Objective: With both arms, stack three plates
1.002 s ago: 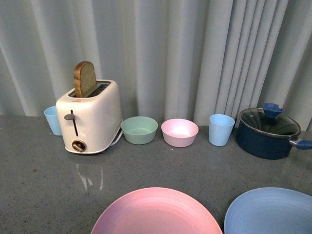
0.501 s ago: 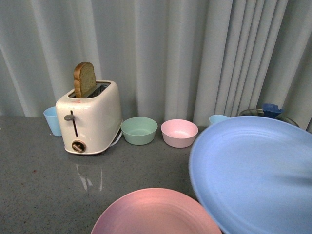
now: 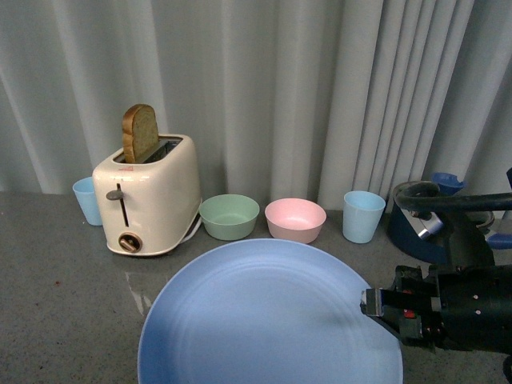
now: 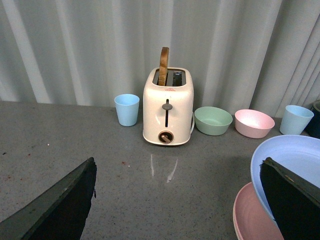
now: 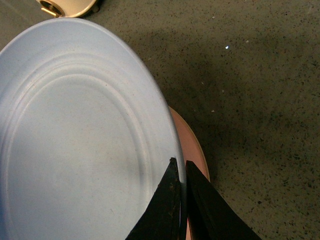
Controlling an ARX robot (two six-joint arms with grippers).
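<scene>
My right gripper (image 3: 382, 308) is shut on the rim of the light blue plate (image 3: 268, 316) and holds it level above the pink plate. The front view shows only the blue plate; the pink one is hidden under it. In the right wrist view the jaws (image 5: 181, 167) pinch the blue plate's (image 5: 75, 140) edge, with a sliver of the pink plate (image 5: 192, 145) below. In the left wrist view the blue plate (image 4: 295, 160) overlaps the pink plate (image 4: 252, 215). My left gripper (image 4: 177, 195) is open and empty above bare counter. The beige-grey plate is out of view.
Along the curtain stand a cream toaster (image 3: 152, 192) with a bread slice, a light blue cup (image 3: 86, 200), a green bowl (image 3: 230, 216), a pink bowl (image 3: 294, 218), another blue cup (image 3: 362, 214) and a dark blue lidded pot (image 3: 432, 212).
The light blue plate rose from the counter at the right and swung left over the pink plate, now covering it. My right arm has come into the front view.
</scene>
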